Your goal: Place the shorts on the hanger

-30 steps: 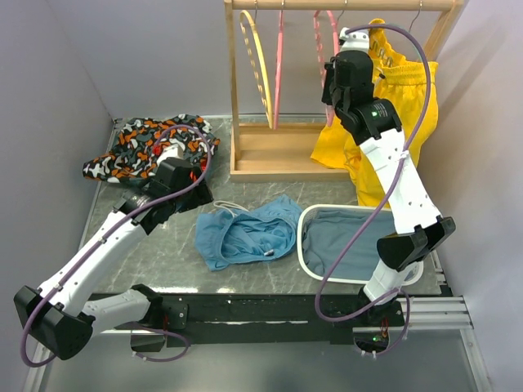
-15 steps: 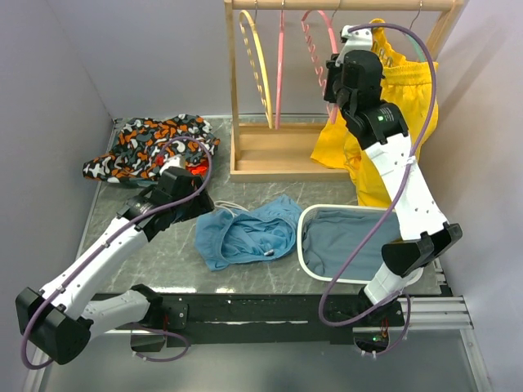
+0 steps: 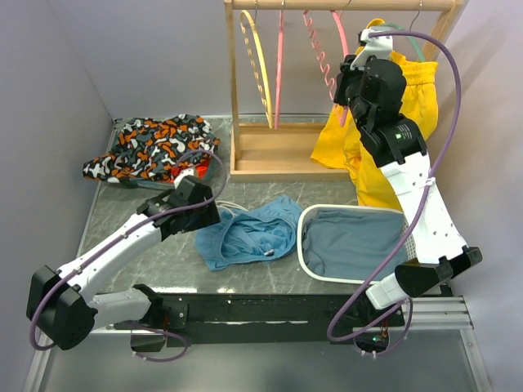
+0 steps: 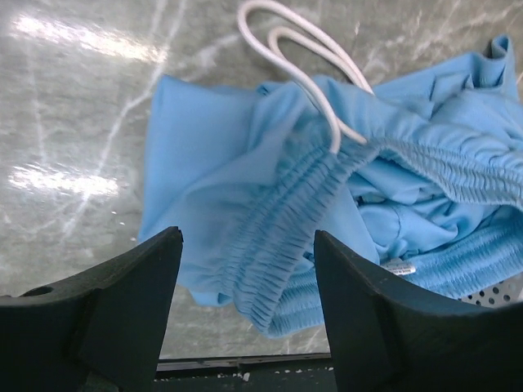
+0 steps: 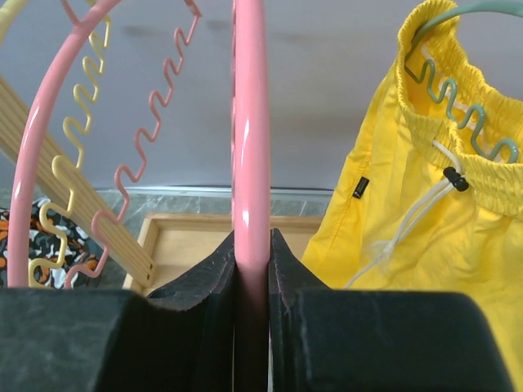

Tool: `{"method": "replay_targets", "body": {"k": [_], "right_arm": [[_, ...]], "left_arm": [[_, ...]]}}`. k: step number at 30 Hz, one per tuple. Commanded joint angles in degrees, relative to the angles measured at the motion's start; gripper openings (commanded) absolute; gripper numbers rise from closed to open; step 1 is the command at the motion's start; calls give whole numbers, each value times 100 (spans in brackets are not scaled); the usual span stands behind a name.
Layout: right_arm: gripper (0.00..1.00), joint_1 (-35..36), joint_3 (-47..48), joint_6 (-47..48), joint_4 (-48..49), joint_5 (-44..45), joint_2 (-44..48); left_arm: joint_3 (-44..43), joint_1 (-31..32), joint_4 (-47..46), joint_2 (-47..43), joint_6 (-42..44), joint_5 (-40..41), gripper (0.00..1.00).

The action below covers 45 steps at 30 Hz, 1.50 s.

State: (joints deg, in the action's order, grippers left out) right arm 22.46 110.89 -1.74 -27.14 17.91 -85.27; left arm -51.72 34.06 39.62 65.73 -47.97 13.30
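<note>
The left arm has swung away from the patterned cloth (image 3: 151, 147) at the back. Its left end effector (image 3: 204, 214) now hangs over the left edge of the shorts (image 3: 249, 233). In the left wrist view the left end effector (image 4: 245, 241) is spread wide with nothing in it. The shorts (image 4: 270, 188) lie crumpled flat on the desk (image 3: 245, 278), just beside the white basket (image 3: 310, 245). The stretchy waistband (image 4: 286, 212) sits right under the gap between the two fingers. The white drawstring (image 4: 302, 57) loops out past them.

The right arm has moved up and over to the right. The right end effector (image 5: 252, 245) is squeezed tight on one thin bar of the hanger (image 5: 251, 122). The hanger (image 3: 319, 49) has swung out at a slant on the wooden rack (image 3: 278, 151). It is close to the yellow shorts (image 3: 409, 90). I cannot tell from here if its hook is off the rail at the top.

So both arms look about ready. One has the hanger, and the other looks set to drop down and pinch the waistband. The shorts are not picked up yet. They are well apart from the hanger, so most of the job is left to do.
</note>
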Motion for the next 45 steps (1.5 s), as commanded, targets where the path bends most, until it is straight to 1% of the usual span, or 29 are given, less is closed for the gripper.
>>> {"method": "replay_targets", "body": {"k": [1, 6, 11, 14, 21, 29, 32, 33, 36, 37, 39, 40, 41, 42, 43, 44, 45], "right_arm": [[0, -31, 47, 104, 719, -25, 239], [0, -31, -190, 68, 850, -112, 389], [0, -31, -480, 7, 964, -191, 626], [0, -31, -866, -28, 1140, -209, 863], [0, -31, -1254, -204, 1167, -244, 1320], [0, -31, -1745, -599, 781, -358, 2084], [0, -22, -1974, -862, 447, -533, 2382], [0, -22, -2036, -933, 176, -604, 2480], [0, 57, -2422, -1258, -378, -849, 2963], [0, 100, -2736, -1337, -493, -877, 3112], [0, 206, -3098, -1609, -835, -1104, 3629], [0, 241, -3300, -1724, -924, -1158, 3823], [0, 337, -3667, -1925, -1003, -1306, 3991], [0, 434, -3828, -1988, -1143, -1456, 4279], [0, 513, -3951, -2049, -1241, -1605, 4387], [0, 627, -4144, -2172, -1346, -1589, 4492], [0, 933, -4224, -2234, -1521, -1580, 4598]], "left_arm": [[22, 355, -235, 106, -257, 242, 71], [92, 636, -165, 273, -441, 428, 70], [171, 768, -121, 343, -573, 533, 69], [180, 847, -59, 396, -609, 586, 68], [180, 1128, 178, 458, -740, 762, 67], [259, 1550, 345, 537, -1022, 902, 64], [303, 1638, 275, 607, -1101, 920, 63], [329, 1647, 257, 642, -1118, 929, 63], [321, 1647, 231, 835, -1259, 1130, 50], [330, 1647, 213, 853, -1329, 1183, 39], [277, 1639, 161, 880, -1356, 1280, 25], [233, 1630, 178, 914, -1408, 1341, 14], [189, 1595, 195, 924, -1426, 1403, 8], [76, 1542, 213, 941, -1435, 1499, 3], [14, 1472, 196, 967, -1391, 1509, 1], [-56, 1315, 187, 968, -1330, 1526, 1], [-205, 1226, 178, 985, -1269, 1587, 1]]}}
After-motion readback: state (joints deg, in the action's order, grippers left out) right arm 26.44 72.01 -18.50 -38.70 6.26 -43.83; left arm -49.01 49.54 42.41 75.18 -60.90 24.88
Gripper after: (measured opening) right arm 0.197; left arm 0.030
